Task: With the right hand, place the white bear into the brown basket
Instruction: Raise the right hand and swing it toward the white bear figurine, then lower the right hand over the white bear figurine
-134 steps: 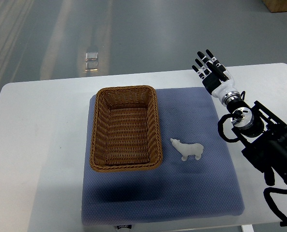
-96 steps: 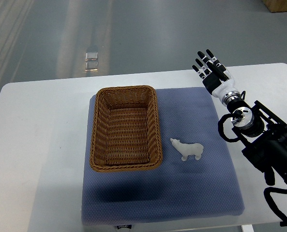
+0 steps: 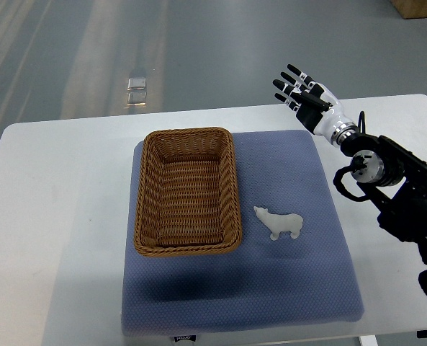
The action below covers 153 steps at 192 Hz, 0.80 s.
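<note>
Above the far right corner of the blue mat [image 3: 271,288], my right hand [image 3: 304,98] hangs with its fingers [image 3: 289,85] spread and nothing in them. Over the last half second it has swung a little to the left and lifted its wrist, so the palm now turns more toward the middle of the table [image 3: 55,216]; I take that as the start of my reach, nothing more. Nearer to me, well apart from the hand, the white bear [image 3: 279,222] lies on the mat where it was, just beside the right wall of the brown basket [image 3: 187,191], which holds nothing. Pickup comes first, then a short carry leftward over the rim. My left arm is out of sight.
</note>
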{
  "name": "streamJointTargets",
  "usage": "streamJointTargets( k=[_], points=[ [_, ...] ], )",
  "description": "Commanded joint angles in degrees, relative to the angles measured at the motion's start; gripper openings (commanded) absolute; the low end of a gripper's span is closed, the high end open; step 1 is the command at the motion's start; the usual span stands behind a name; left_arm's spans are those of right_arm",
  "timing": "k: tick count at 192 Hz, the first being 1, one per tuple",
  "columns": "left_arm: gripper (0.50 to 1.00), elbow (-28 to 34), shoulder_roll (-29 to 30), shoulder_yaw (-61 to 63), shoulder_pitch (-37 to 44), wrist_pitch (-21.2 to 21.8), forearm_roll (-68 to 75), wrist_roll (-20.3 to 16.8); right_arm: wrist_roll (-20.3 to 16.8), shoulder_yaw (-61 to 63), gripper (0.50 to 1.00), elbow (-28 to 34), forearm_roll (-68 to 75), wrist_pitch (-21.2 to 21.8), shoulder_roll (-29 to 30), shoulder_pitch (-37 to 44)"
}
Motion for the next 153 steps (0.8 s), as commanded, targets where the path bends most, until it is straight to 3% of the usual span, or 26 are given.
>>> streamJointTargets(
  k=[1,24,49,69,89,113,153],
  points=[
    [1.0,-0.1,0.0,0.0,0.0,-0.1,0.0,0.0,-3.0,-7.4,0.924,4.5,-9.5,0.9,-7.0,4.3],
    [1.0,-0.4,0.0,0.1,0.0,-0.1,0.1,0.0,-8.6,-16.2,0.924,8.9,-20.6,4.0,-15.3,12.4],
    [1.0,-0.5,0.0,0.1,-0.3,-0.1,0.3,0.0,-16.2,-26.8,0.926,12.5,-21.5,15.5,-22.6,24.1],
    [1.0,-0.5,0.0,0.1,-0.3,-0.2,0.2,0.0,-21.6,-38.4,0.924,17.1,-21.5,21.4,-25.9,33.8],
    [1.0,-0.4,0.0,0.1,-0.3,-0.2,0.2,0.0,-23.0,-49.2,0.924,23.0,-21.7,24.8,-28.4,42.7],
    [1.0,-0.4,0.0,0.1,-0.3,-0.2,0.2,0.0,-24.0,-56.2,0.924,32.1,-20.7,25.5,-31.3,51.1],
    [1.0,-0.5,0.0,0.1,-0.3,-0.2,0.2,0.0,-24.0,-57.4,0.921,40.4,-12.9,25.5,-33.9,51.8]
  ],
)
